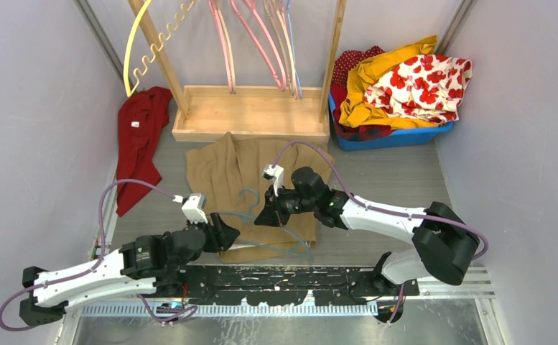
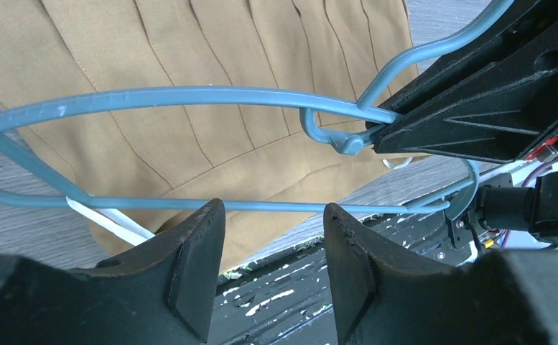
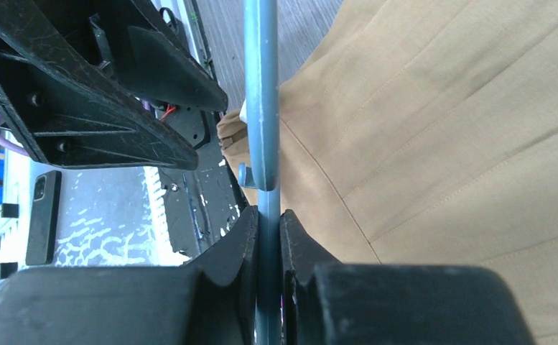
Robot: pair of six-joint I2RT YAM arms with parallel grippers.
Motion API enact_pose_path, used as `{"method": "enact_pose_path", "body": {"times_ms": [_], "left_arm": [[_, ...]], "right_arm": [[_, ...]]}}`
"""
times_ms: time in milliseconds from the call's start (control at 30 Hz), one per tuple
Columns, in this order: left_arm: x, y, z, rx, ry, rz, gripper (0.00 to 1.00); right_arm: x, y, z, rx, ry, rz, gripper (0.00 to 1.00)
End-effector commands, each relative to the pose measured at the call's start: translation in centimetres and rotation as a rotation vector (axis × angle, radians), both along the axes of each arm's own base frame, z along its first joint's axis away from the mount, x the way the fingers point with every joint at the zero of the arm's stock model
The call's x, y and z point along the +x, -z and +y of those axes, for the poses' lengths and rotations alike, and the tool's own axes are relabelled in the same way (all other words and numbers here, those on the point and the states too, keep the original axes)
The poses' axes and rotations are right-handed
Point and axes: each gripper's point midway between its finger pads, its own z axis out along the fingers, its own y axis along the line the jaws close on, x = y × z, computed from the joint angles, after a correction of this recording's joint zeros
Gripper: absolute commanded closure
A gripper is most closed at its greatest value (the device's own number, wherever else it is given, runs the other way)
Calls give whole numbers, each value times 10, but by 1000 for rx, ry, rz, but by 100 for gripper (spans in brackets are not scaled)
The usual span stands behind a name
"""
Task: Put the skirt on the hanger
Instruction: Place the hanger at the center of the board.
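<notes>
Close to the desk's front edge, the left end effector hangs empty with its fingers spread, just short of the lower bar of the hanger. Beside it, the right end effector is clamped on that hanger, holding it over the near end of the skirt, which lies flat at mid-desk. As far as shows, no cloth is on the hanger yet, so I judge the fitting itself remains. At the far edge stands the wooden rack, and a blue bin fills the far right corner.
</notes>
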Motion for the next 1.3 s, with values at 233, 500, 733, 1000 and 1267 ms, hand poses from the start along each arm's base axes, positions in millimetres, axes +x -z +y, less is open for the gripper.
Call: {"method": "enact_pose_path", "body": {"times_ms": [233, 500, 733, 1000, 1267], "left_arm": [[9, -13, -7, 15, -22, -29, 47], [15, -1, -46, 47, 36, -19, 46], [26, -1, -73, 67, 55, -53, 37], [24, 22, -97, 99, 101, -7, 41], [27, 20, -99, 65, 98, -39, 38]], "right_arm": [[6, -7, 20, 29, -139, 3, 99], [21, -3, 9, 44, -122, 41, 99], [23, 5, 7, 29, -116, 53, 99], [31, 20, 1, -13, -97, 55, 99], [37, 27, 0, -39, -79, 58, 92]]}}
